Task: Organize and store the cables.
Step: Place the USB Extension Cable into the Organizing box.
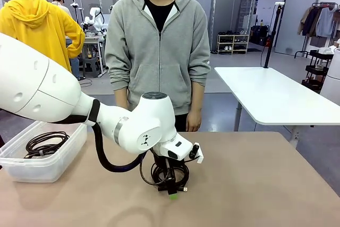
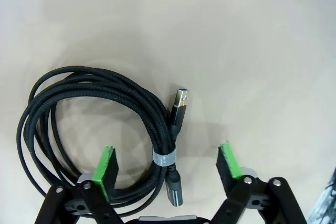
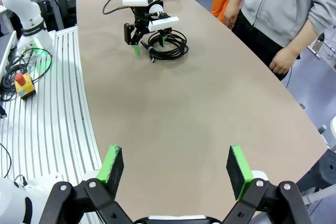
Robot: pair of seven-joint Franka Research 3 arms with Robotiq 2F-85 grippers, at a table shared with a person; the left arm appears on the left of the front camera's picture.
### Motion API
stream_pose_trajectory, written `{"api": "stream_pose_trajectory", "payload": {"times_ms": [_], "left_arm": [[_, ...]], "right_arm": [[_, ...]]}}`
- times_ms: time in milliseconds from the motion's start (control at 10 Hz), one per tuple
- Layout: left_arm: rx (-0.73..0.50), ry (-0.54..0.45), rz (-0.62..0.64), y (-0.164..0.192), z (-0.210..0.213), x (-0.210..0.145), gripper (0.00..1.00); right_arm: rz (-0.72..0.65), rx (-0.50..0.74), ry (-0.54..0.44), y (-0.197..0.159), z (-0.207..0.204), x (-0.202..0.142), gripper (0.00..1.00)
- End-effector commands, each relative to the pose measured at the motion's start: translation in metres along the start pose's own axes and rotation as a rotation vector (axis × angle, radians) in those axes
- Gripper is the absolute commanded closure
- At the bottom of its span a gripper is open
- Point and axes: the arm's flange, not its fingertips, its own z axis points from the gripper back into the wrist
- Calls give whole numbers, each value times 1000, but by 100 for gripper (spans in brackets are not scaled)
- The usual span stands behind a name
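Observation:
A coiled black cable (image 1: 180,169) (image 2: 105,90) (image 3: 176,45) lies on the brown table (image 1: 255,184), bound by a grey strap (image 2: 164,158), its USB plug (image 2: 181,98) pointing away. My left gripper (image 1: 171,190) (image 2: 167,163) (image 3: 150,44) is down over it and open. Its green pads (image 2: 106,165) straddle the strapped side of the coil without touching it. A second coiled cable (image 1: 47,143) lies inside the clear plastic bin (image 1: 64,155) at the left. My right gripper (image 3: 176,166) hangs open and empty above the table's near end, far from the coil.
A person in a grey hoodie (image 1: 159,46) stands at the far edge, hands (image 3: 283,61) hanging down. The left arm's thick black hose (image 1: 106,158) loops beside the coil. A ribbed metal rail with a red stop button (image 3: 21,83) runs along the table's side.

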Motion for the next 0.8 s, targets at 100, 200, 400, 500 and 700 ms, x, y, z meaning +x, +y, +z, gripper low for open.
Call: {"api": "stream_pose_trajectory", "payload": {"times_ms": [100,200,400,500,700], "left_arm": [[-2,17,17,-1,2,4,96],[-4,19,21,-2,3,4,100],[-12,28,23,-3,4,4,100],[-16,31,25,-4,6,5,97],[-19,43,35,-2,24,9,100]], "right_arm": [[18,-1,-13,-1,0,0,0],[18,-1,-13,-1,0,0,0],[18,-1,-13,-1,0,0,0],[18,-1,-13,-1,0,0,0],[18,-1,-13,-1,0,0,0]]}}
